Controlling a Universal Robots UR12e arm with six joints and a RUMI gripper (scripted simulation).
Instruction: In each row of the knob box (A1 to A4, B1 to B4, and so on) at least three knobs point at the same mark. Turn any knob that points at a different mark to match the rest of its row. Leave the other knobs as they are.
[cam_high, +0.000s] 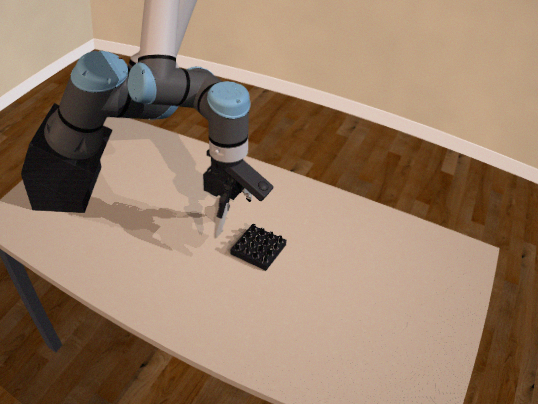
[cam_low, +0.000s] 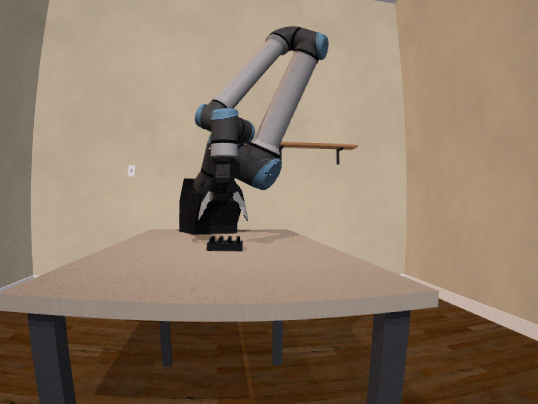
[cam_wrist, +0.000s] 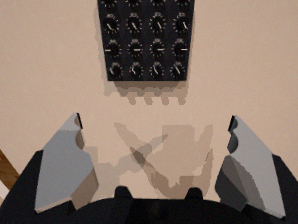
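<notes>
my gripper (cam_wrist: 154, 115) hangs above the table (cam_high: 380, 300), short of the knob box (cam_wrist: 146, 40), fingers spread as wide as they go with nothing between them. i judge the wide spread suits an approach: a knob has to fit between the pads before i close. from up here the wrist view takes in most of the dials at once, good for reading rows before i commit. the knob box lies flat on the table just ahead of my fingertips, apart from them, its upper edge cut off in the wrist view. count: 1 knob box; 4 knobs across each row; 3 full rows in the wrist view plus part of a 4th at the top. 2 fingers, 1 each side. pointer marks are small; i cannot yet say for sure which knob is the odd 1. in the second row up, 3 pointers look level and the left 1 may differ.
</notes>
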